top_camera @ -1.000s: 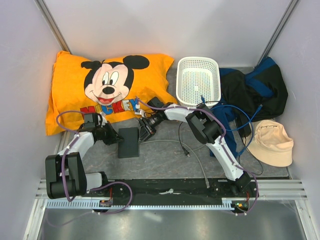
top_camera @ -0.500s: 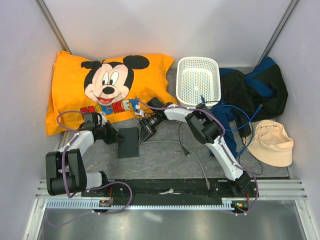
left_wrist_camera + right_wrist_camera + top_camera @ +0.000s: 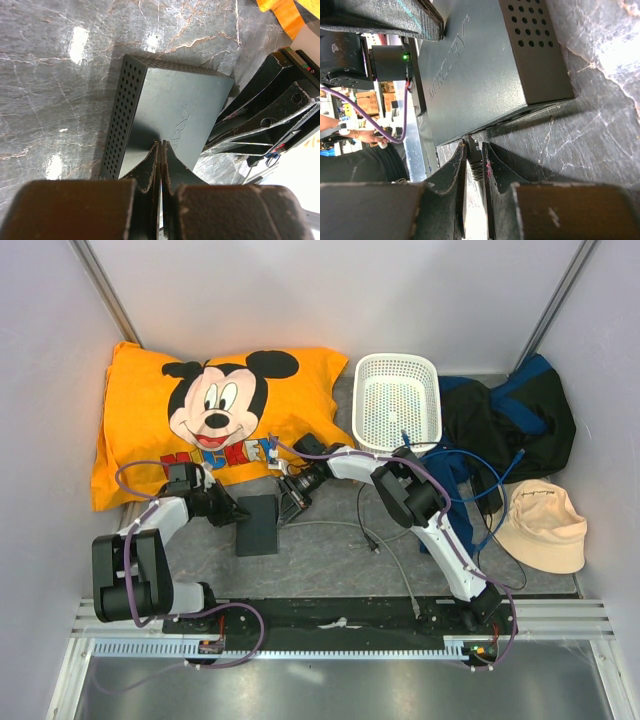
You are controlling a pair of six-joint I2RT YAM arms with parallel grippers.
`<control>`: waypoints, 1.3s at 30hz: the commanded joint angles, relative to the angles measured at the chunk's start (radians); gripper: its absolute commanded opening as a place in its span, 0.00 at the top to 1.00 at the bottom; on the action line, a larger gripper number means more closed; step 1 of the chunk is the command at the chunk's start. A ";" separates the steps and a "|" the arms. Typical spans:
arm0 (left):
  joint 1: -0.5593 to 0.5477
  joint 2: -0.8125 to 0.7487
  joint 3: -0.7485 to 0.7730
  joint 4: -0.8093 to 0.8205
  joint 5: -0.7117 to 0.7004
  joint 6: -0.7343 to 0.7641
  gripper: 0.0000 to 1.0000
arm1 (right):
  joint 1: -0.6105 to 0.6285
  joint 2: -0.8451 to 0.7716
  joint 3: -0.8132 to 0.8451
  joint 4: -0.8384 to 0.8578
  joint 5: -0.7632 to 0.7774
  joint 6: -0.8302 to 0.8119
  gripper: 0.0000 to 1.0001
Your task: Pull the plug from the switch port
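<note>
The switch port [image 3: 258,524] is a flat dark-grey box lying on the table, also in the left wrist view [image 3: 170,112] and the right wrist view [image 3: 480,70]. My left gripper [image 3: 234,514] is shut and empty, its tips [image 3: 160,146] pressing down on the box's top. My right gripper [image 3: 289,502] is at the box's narrow socket edge, shut on the black plug [image 3: 474,156], whose tip sits at the port. A grey cable [image 3: 345,526] runs from the plug toward the table's front.
An orange Mickey pillow [image 3: 215,415] lies behind the box. A white basket [image 3: 397,400], dark clothing [image 3: 510,420], a blue cable [image 3: 480,475] and a beige hat [image 3: 543,525] are to the right. Walls close in on both sides.
The left arm's elbow has shifted slightly. Both grippers stay at the box; the plug and the box have not visibly moved.
</note>
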 commanded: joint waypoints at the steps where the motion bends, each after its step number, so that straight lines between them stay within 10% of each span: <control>1: 0.004 0.061 -0.044 -0.076 -0.199 0.035 0.98 | -0.040 0.072 -0.036 -0.081 0.282 -0.130 1.00; 21: 0.003 0.071 -0.038 -0.078 -0.201 0.040 0.98 | -0.095 0.030 -0.036 -0.144 0.405 -0.233 1.00; 31: 0.004 -0.001 -0.024 -0.064 -0.208 0.078 0.98 | -0.127 -0.259 0.072 -0.139 0.322 -0.299 1.00; 39: 0.003 -0.079 -0.017 -0.050 -0.195 0.103 0.98 | -0.216 -0.528 -0.018 -0.224 0.550 -0.448 1.00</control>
